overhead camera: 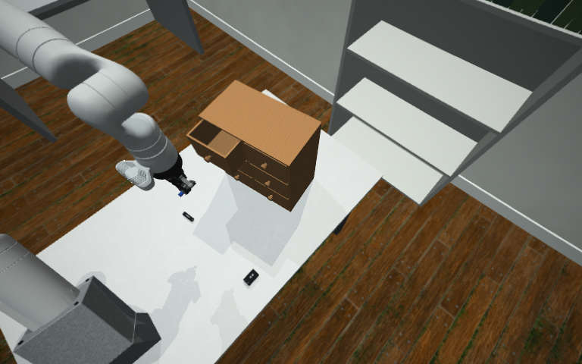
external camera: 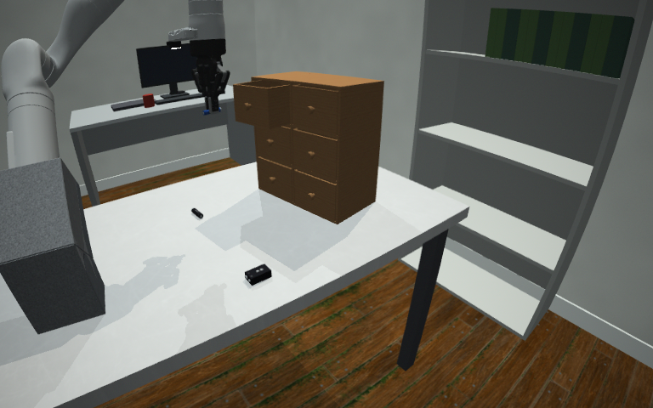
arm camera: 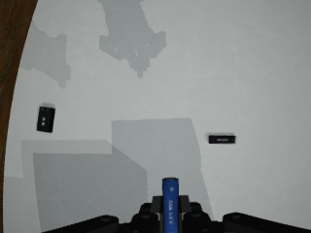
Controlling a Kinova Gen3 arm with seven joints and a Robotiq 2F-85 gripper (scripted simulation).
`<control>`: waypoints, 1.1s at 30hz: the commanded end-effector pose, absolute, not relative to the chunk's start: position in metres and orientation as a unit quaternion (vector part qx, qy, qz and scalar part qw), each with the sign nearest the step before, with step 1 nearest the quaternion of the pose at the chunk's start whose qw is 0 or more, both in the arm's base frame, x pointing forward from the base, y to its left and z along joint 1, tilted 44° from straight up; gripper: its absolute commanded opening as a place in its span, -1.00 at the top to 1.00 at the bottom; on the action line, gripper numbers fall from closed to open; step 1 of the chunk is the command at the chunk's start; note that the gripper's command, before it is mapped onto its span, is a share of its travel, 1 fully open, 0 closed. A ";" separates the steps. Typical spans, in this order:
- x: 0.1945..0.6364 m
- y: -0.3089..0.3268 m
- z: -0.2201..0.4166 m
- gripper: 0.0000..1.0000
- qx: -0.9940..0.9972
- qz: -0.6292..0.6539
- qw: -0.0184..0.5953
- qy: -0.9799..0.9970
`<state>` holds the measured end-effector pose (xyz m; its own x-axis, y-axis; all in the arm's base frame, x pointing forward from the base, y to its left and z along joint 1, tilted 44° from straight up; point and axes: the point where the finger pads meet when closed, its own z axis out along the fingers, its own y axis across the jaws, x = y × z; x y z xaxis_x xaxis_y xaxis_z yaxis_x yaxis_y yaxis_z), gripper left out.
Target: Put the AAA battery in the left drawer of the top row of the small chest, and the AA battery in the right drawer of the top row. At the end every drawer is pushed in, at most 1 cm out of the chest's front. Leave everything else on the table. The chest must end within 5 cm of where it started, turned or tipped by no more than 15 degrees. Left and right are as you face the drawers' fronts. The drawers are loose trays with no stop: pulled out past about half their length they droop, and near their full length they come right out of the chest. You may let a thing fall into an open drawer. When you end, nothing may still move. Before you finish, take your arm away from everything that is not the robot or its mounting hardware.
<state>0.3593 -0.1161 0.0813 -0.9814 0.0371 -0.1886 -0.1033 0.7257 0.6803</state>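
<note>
One blue battery [overhead camera: 181,193] [external camera: 206,111] [arm camera: 170,204], label seems to read AAA, sits crosswise between the fingertips, its ends poking out past the pads. Our gripper [overhead camera: 187,186] [external camera: 212,108] [arm camera: 170,209] is pinching it, both pads against its sides, and points down with the battery about level, well above the white table [overhead camera: 107,244] [external camera: 144,206] [arm camera: 267,73].

We have it outside the chest [overhead camera: 261,120] [external camera: 356,144], near the top-left drawer [overhead camera: 210,150] [external camera: 252,113], off that drawer's front. That drawer stands pulled out; the part of its floor we can see is bare wood. Top-right drawer [overhead camera: 274,169] [external camera: 315,117] looks pushed in, as do both lower rows. Chest stands upright.

Further out on the table: a small black cylinder [overhead camera: 188,216] [external camera: 196,212] [arm camera: 222,140] lies on its side, apart from the chest; we can't read its label. A black block [overhead camera: 251,277] [external camera: 258,274] [arm camera: 46,119] with white marks lies nearer the table edge, well apart from the cylinder.

Behind all that we see a grey shelf unit [overhead camera: 342,73] [external camera: 593,192], plus a desk [external camera: 96,115] with a monitor [external camera: 161,65] and a red cup [external camera: 148,100].
</note>
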 end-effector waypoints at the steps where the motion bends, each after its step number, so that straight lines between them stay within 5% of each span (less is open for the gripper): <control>1: 0.360 -0.129 0.092 0.90 -0.017 0.365 0.102 0.925; 33: 0.351 -0.167 0.132 0.90 -0.017 0.365 0.102 0.925</control>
